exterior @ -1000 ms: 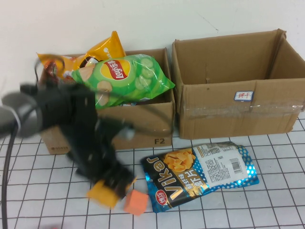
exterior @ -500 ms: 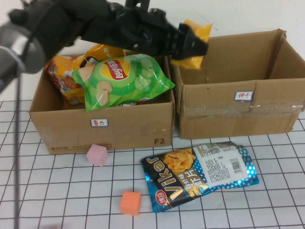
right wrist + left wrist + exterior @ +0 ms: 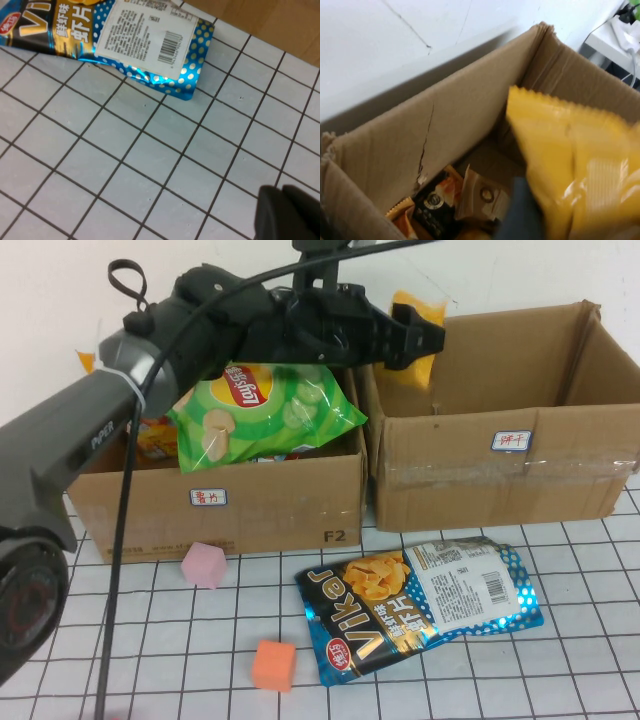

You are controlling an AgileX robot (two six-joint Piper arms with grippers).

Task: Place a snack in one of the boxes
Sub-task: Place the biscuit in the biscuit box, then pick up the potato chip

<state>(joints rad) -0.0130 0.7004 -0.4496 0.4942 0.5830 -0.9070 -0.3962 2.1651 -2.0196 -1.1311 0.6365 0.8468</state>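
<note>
My left gripper (image 3: pixel 424 340) is opening around a yellow snack bag (image 3: pixel 417 372) over the near-left corner of the right cardboard box (image 3: pixel 500 470). In the left wrist view the yellow bag (image 3: pixel 580 160) hangs beside a dark finger (image 3: pixel 520 215), above the box's inner wall (image 3: pixel 470 115); several small snack packets (image 3: pixel 440 200) lie on the box floor. A blue Vikar shrimp-chip bag (image 3: pixel 420 605) lies on the table in front of the boxes. My right gripper (image 3: pixel 287 212) is shut and empty, low over the table near that blue bag (image 3: pixel 145 40); it does not show in the high view.
The left box (image 3: pixel 250 510) is heaped with bags, a green Lay's bag (image 3: pixel 260 405) on top. A pink cube (image 3: pixel 203 565) and an orange cube (image 3: pixel 273 665) sit on the gridded table in front of it. My left arm spans over the left box.
My left arm rose from the table front with the yellow bag, swung up over the left box, and now opens around it at the right box's corner. The pink cube came into view.
</note>
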